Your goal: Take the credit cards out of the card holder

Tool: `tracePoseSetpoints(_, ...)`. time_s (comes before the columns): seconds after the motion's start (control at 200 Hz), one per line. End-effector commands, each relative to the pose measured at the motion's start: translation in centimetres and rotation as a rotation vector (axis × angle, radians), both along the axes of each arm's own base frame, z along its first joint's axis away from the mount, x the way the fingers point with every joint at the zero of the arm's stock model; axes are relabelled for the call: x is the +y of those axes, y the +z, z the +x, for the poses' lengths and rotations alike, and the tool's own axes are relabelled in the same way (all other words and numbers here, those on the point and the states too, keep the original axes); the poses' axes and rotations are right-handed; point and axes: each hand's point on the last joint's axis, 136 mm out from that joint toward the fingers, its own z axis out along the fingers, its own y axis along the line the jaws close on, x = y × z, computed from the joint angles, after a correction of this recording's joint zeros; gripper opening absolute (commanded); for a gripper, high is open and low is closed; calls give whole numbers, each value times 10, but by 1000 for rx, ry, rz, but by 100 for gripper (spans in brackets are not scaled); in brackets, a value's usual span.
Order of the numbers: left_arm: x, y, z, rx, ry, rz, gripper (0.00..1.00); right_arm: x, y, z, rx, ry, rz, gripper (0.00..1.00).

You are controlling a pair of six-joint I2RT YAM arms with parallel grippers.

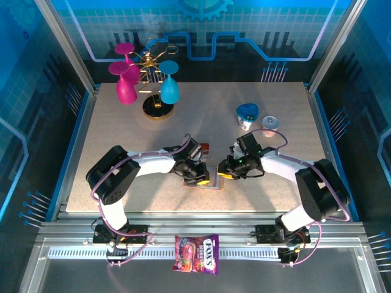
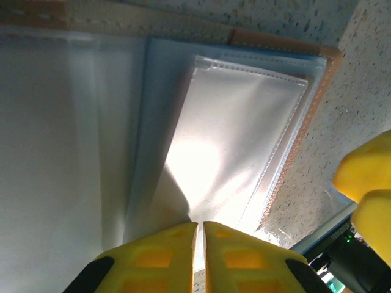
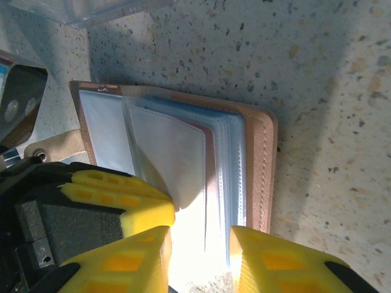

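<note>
My left gripper (image 2: 200, 244) pinches a card holder (image 3: 259, 159) sleeve; right gripper (image 3: 201, 256) straddles its pages, clamp uncertain; extraction incomplete.

overhead cam, both wrist cams close-up

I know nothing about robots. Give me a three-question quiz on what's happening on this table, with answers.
1. True or false: the card holder lies open on the table.
2. The left gripper has its fingers: A) spread wide, B) nearly together on a clear sleeve?
3. What colour is the goblet beside the pink one?

Key: 1 true. 2 B. 3 blue.
</note>
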Motion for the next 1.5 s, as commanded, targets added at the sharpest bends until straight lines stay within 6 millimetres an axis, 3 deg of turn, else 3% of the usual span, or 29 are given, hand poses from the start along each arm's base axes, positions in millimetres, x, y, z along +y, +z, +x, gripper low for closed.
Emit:
tracePoseSetpoints(0.0,10,-6,-5,32,32,23,13,14,7,7,-9,13,40,32)
tracePoseSetpoints(0.4,10,-7,-6,35,39,11,12,28,0,11,10,36,58,32)
tracePoseSetpoints(0.805,7,0,-4,23,37,-9,13,26,-16,6,41,53,21,33)
tracePoseSetpoints(1.226,3,24,2,-29,39,-72,15,20,-28,-3,64,112,-107,36)
tracePoseSetpoints(1.356,14,42,6,-81,40,-60,16,23,-23,2,45,134,-131,37)
tracePoseSetpoints(1.496,41,54,13,-123,81,-20,17,25,-22,2,42,140,-136,37)
